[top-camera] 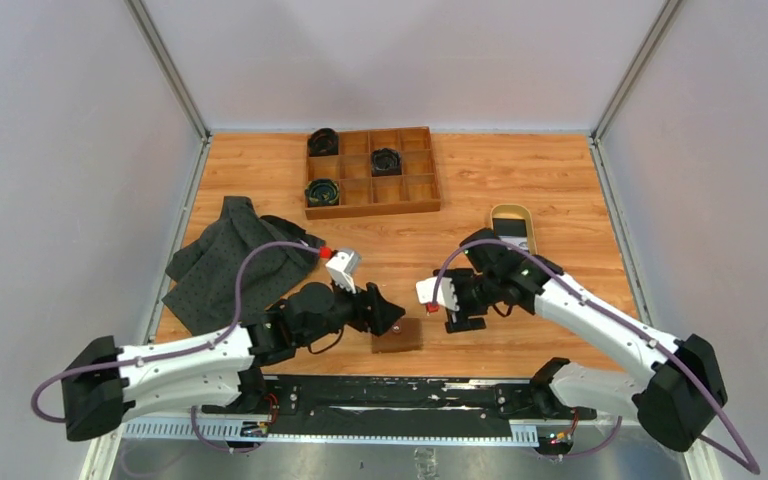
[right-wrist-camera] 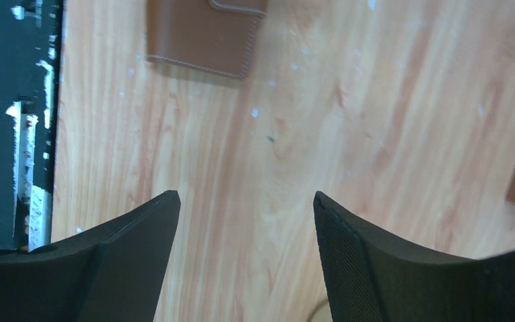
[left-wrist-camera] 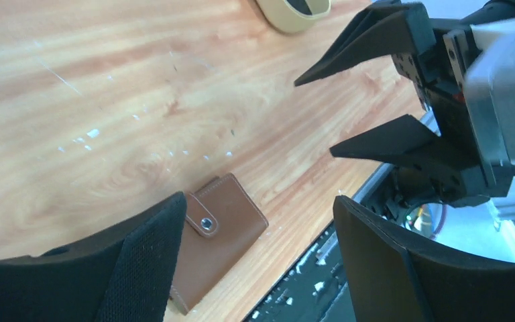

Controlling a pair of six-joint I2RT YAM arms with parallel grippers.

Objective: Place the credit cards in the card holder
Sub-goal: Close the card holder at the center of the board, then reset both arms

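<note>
The card holder [top-camera: 397, 336], a closed brown leather wallet with its snap fastened, lies flat near the table's front edge. It also shows in the left wrist view [left-wrist-camera: 218, 235] and at the top of the right wrist view [right-wrist-camera: 204, 30]. My left gripper [top-camera: 392, 315] hovers open just above it, empty, with the wallet beside the left finger [left-wrist-camera: 127, 268]. My right gripper [top-camera: 438, 293] is open and empty, a little to the wallet's right, and faces the left gripper [left-wrist-camera: 375, 100]. Dark and pale credit cards [top-camera: 513, 232] lie in a tan oval dish.
The tan oval dish [top-camera: 511, 209] sits at the mid right and shows in the left wrist view [left-wrist-camera: 295, 8]. A wooden compartment tray [top-camera: 372, 170] with three dark round items stands at the back. A grey cloth [top-camera: 235, 265] lies at the left. A black rail [top-camera: 400, 395] runs along the front.
</note>
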